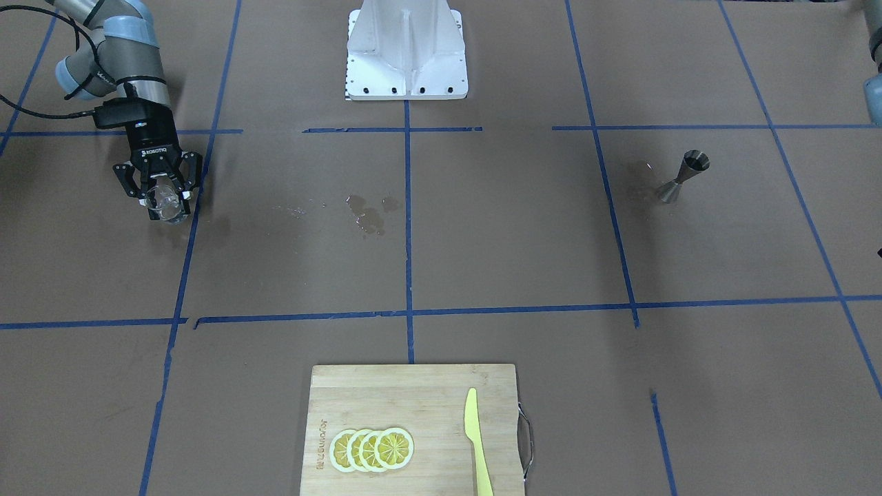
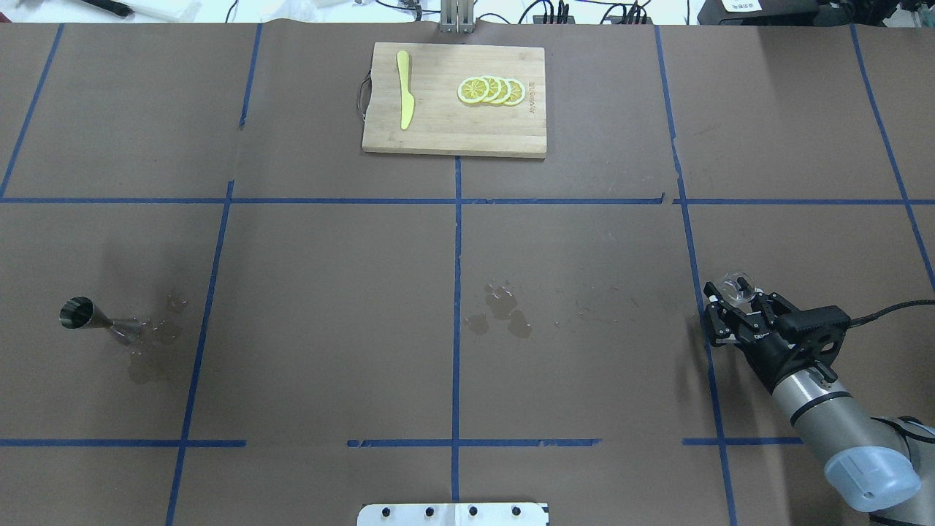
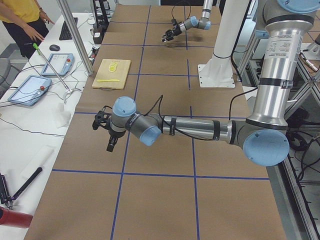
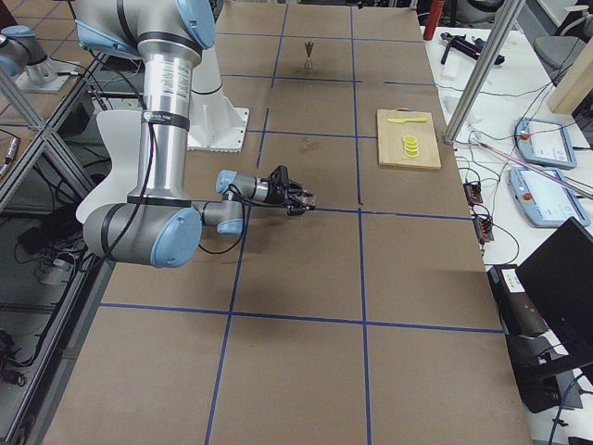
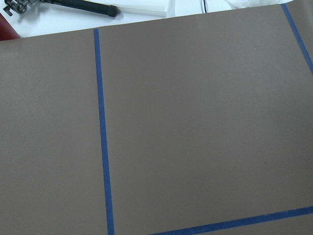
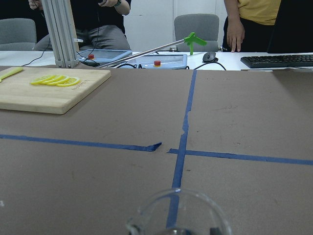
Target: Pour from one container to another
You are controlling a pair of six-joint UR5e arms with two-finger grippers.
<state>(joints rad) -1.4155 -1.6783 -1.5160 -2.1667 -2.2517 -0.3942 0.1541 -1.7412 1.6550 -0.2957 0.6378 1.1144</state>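
glass (image 6: 176, 215): clamped between the right gripper (image 1: 167, 203) fingers, well apart from the cutting board (image 1: 413, 386), on the robot's right of it | jigger (image 1: 682, 178): upright on table (image 1: 482, 241), well apart from the cutting board, on the robot's left of it, wet marks (image 2: 157, 329) beside | left gripper (image 3: 101, 120): open

Glass (image 6: 178, 215) half below bottom edge

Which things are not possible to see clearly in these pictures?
- Liquid in the glass: the right wrist view cuts it off at the bottom edge; elsewhere it is too small.
- Contents of the jigger: too small, its mouth dark.
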